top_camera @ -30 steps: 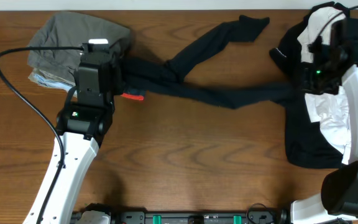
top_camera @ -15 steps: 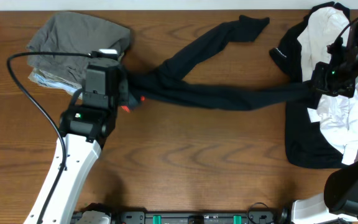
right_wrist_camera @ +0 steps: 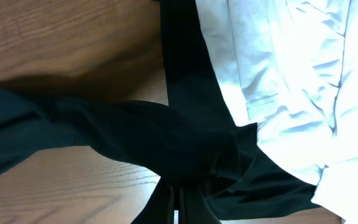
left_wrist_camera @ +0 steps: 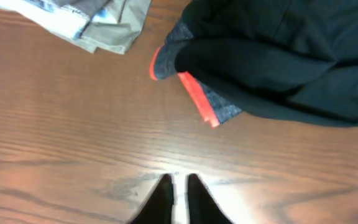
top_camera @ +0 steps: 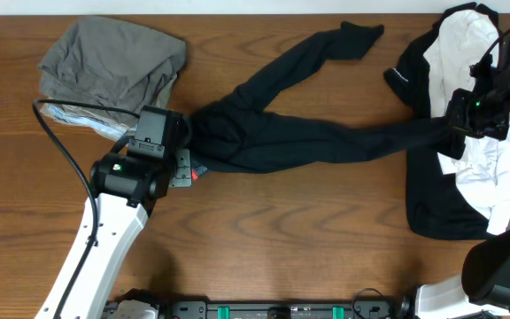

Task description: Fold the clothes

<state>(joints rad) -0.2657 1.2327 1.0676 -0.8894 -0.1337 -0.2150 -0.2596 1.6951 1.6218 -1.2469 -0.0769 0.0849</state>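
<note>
Left gripper [top_camera: 184, 168] sits just off the waistband end of the black leggings [top_camera: 299, 142] in the overhead view, and the right gripper [top_camera: 457, 131] has the far leg end. The leggings lie across the table [top_camera: 282, 239], long axis left to right, waist towards my left arm, the second leg angling up to the back edge. One grey stack [top_camera: 113, 66] looks folded. The leggings are unfolded and a black-and-white heap [top_camera: 454, 190] waits at right, so I judge most of the work remains.

Left wrist: fingertips [left_wrist_camera: 162, 199] slightly apart, holding nothing, with the orange-trimmed waistband [left_wrist_camera: 197, 99] just ahead.

Right wrist: jaws closed, apparently pinching the leggings, though dark-on-dark makes that hard to confirm.
</note>
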